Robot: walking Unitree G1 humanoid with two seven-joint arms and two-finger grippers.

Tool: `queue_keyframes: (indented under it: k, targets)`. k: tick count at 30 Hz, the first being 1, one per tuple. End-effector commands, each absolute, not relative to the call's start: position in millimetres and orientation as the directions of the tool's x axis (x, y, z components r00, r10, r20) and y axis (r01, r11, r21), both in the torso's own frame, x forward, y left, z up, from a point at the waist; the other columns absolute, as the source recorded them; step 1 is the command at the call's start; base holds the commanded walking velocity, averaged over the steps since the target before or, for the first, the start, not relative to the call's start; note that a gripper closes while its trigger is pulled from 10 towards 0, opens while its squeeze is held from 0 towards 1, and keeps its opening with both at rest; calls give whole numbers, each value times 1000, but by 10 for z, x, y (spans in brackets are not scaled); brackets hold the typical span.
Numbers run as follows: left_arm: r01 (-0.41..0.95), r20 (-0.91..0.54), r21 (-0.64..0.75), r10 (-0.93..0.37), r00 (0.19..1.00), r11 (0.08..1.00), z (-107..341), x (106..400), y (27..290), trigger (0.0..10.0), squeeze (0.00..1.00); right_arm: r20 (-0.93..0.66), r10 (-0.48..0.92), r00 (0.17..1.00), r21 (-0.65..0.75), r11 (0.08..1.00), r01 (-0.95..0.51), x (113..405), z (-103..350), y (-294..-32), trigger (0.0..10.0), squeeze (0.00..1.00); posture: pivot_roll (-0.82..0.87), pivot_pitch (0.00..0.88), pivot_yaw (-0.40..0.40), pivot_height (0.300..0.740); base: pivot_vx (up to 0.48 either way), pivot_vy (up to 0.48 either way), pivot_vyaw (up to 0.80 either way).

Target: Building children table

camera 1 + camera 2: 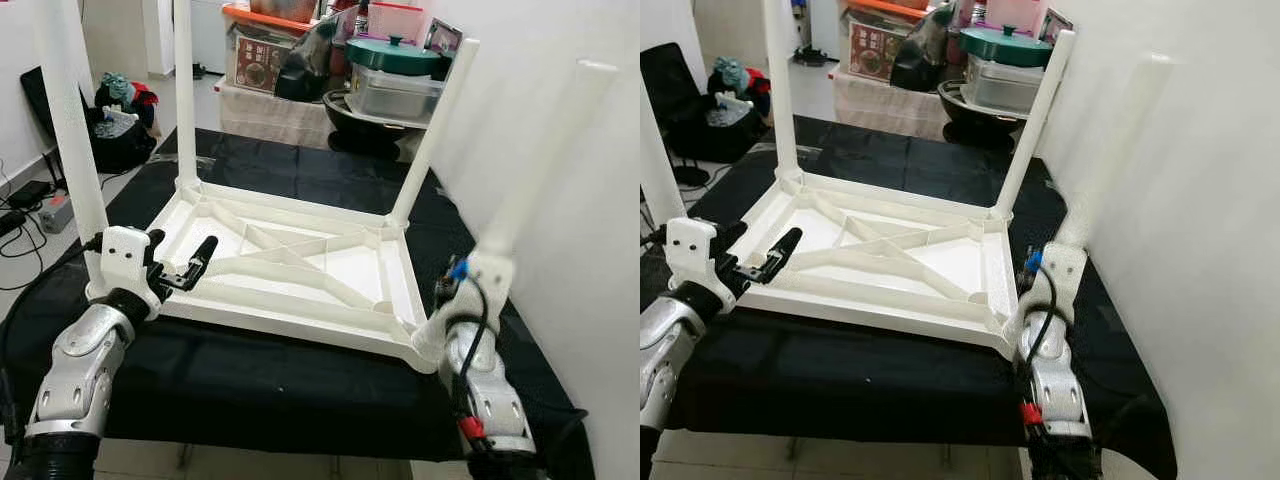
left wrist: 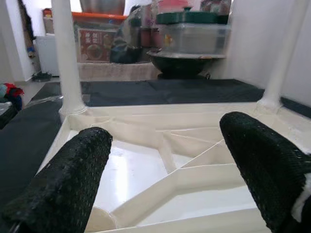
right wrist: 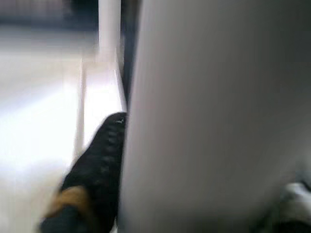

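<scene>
While the white table [image 1: 300, 265] lies upside down on a black cloth [image 1: 250, 380] with its ribbed underside facing up, its four legs stand upward at the corners. The left gripper [image 1: 190, 268] hovers at the table's 9 o'clock edge, just beside the near left leg [image 1: 75, 140], its two black fingers [image 2: 73, 179] spread apart and holding nothing; the wrist view looks between them across the ribs toward the far left leg [image 1: 185, 95]. The right gripper [image 3: 92, 184] sits at the 4 o'clock corner, pressed against the near right leg [image 1: 545, 160], one black finger touching the leg's side; whether it clamps the leg I cannot tell. A white wall [image 1: 600, 250] runs close along the table's 3 o'clock side, leaving little room beside the right arm. At 12 o'clock, beyond the far edge of the cloth, stand stacked boxes [image 1: 265, 50] and a green-lidded container [image 1: 395, 70]. At 9 o'clock, open floor [image 1: 25, 250] carries cables.
</scene>
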State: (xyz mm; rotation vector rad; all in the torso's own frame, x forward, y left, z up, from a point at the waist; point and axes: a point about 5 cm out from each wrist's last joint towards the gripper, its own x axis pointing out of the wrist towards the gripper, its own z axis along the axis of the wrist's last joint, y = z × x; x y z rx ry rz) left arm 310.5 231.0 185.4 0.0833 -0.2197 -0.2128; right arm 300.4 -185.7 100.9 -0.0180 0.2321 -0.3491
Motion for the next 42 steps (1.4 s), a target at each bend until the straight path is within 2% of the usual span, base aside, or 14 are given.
queue_keyframes:
  k: [1,6,7,9,10,15,16,21,26,32,33,36,37,42]
  targets:
    - [206,196,108,-224,955,973,1827,3122,2308,10000,835,-252,-386,888,-86,922,376,2970,956,-1996,10000,1000,123,0,-128,740,0,0,0]
    - [207,196,109,-225,954,972,1832,3126,2309,10000,835,-213,-346,914,-49,938,344,3001,1032,-1997,10000,1000,123,0,-126,740,0,0,0]
    - [207,197,111,-225,954,972,1838,3128,2313,10000,835,-182,-289,940,-2,956,294,3030,1093,-2002,10000,0,125,0,-127,740,0,0,0]
    - [207,197,111,-225,954,972,1838,3128,2313,10000,835,-182,-289,940,-2,956,294,3030,1093,-2002,10000,0,125,0,-127,740,0,0,0]
    - [204,198,119,-225,954,972,1855,3130,2342,10000,835,-93,-105,990,82,990,113,3115,1308,-2136,10000,0,122,0,-124,740,0,0,0]
    - [203,198,124,-225,954,971,1863,3133,2360,10000,831,-47,-11,999,86,996,15,3154,1448,-2285,10000,0,122,0,-124,740,0,0,0]
    - [204,197,130,-227,954,970,1866,3136,2365,10000,835,-39,79,996,68,995,-76,3170,1541,-2395,10000,0,122,0,-125,740,0,0,0]
    - [204,197,131,-227,954,970,1867,3137,2368,10000,835,-39,150,988,71,987,-147,3161,1572,-2385,10000,0,124,0,-127,740,0,0,0]
    - [216,193,136,-240,952,967,1860,3139,2362,10000,835,-62,376,924,46,926,-374,3112,1550,-2233,10000,0,129,0,-123,740,0,0,0]
    - [225,193,145,-251,948,963,1886,3160,2366,10000,835,-57,463,884,10,886,-463,3232,1630,-2230,10000,0,139,0,-128,740,0,0,0]
    - [228,194,148,-254,947,962,1890,3162,2363,10000,835,-40,465,885,0,885,-465,3321,1705,-2279,7373,0,139,0,-128,740,0,0,0]
    - [230,195,149,-256,947,962,1891,3162,2360,10000,835,-28,464,885,-5,885,-465,3376,1756,-2312,7373,0,139,0,-128,740,0,0,0]
    - [232,194,149,-259,946,961,1889,3160,2353,10000,835,-13,462,887,-11,887,-462,3419,1801,-2333,0,0,146,0,-135,740,0,0,0]
    - [236,195,149,-262,945,960,1883,3155,2343,10000,831,21,417,909,-13,909,-417,3475,1866,-2369,0,0,147,0,-136,740,0,0,0]
